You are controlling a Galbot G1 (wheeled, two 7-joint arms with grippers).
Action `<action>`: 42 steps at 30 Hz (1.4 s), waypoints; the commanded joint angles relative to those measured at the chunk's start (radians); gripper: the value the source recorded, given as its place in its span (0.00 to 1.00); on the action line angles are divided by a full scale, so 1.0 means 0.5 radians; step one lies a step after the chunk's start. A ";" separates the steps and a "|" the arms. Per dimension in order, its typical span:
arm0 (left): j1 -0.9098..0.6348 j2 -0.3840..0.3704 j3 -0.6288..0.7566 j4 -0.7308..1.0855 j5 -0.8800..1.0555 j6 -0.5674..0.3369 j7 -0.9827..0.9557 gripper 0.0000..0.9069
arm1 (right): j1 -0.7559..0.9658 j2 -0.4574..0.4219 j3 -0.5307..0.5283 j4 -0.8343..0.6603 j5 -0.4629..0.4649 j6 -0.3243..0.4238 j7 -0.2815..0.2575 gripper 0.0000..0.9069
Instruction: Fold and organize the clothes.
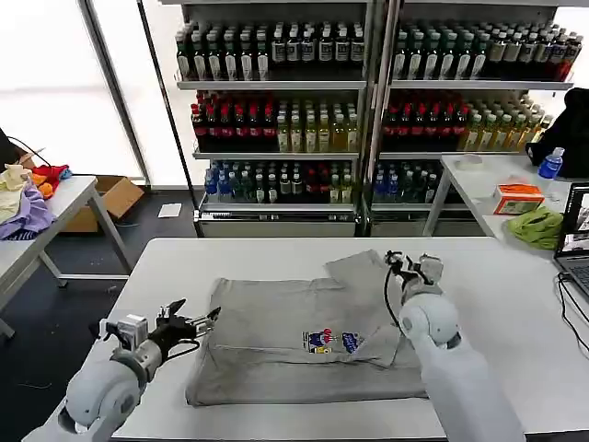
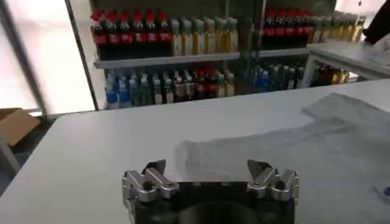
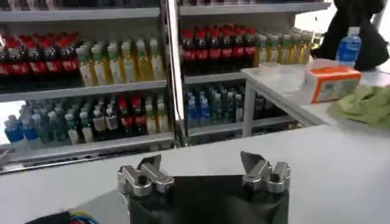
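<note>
The light grey T-shirt (image 1: 294, 345) is spread flat on the white table (image 1: 515, 304), chest print (image 1: 329, 342) facing up, with one sleeve turned toward the shelves of bottles (image 1: 276, 120). The left gripper (image 1: 198, 324) is positioned just beside the T-shirt's edge on the robot's left; its fingers (image 2: 152, 176) are spread wide and nothing is held. The right gripper (image 1: 411, 267) is raised over the T-shirt's far corner on the robot's right, near the sleeve; its fingers (image 3: 146, 170) are likewise set wide apart and empty.
</note>
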 commanded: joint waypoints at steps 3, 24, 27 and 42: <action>-0.643 0.033 0.397 0.535 -0.077 0.001 0.043 1.00 | 0.444 0.121 -0.156 -0.535 -0.019 0.002 -0.128 1.00; -1.078 -0.205 0.656 1.090 0.049 -0.056 0.089 1.00 | 0.609 0.290 -0.203 -1.129 -0.159 0.002 -0.311 1.00; -1.068 -0.227 0.659 1.102 0.063 -0.057 0.090 1.00 | 0.591 0.293 -0.199 -1.128 -0.171 0.002 -0.309 1.00; -1.065 -0.241 0.681 1.159 0.092 -0.066 0.111 1.00 | 0.565 0.332 -0.168 -1.182 -0.235 0.003 -0.331 1.00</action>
